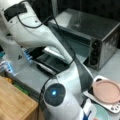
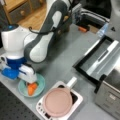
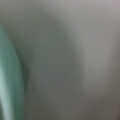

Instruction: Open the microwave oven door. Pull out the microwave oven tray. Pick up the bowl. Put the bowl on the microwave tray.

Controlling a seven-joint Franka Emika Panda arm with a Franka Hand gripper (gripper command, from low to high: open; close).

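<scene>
The light teal bowl (image 2: 40, 86) sits on the grey table at a front view's bottom left, with my gripper (image 2: 32, 88) down in it and an orange item inside the bowl. The bowl (image 1: 102, 113) also shows at the bottom right in a front view, and its rim (image 3: 10, 82) fills the left edge of the wrist view. The microwave oven (image 1: 100, 32) stands with its door (image 2: 93, 58) folded down flat in front of it. A silver bar crosses that dark panel. I cannot tell the tray apart from the door.
A pink plate (image 2: 57, 102) lies on a white induction cooktop (image 2: 78, 98) between the bowl and the oven. My arm's bulky white links (image 2: 42, 42) stretch over the table's left half. Wooden drawers (image 2: 17, 10) stand at the top left, beyond the table edge.
</scene>
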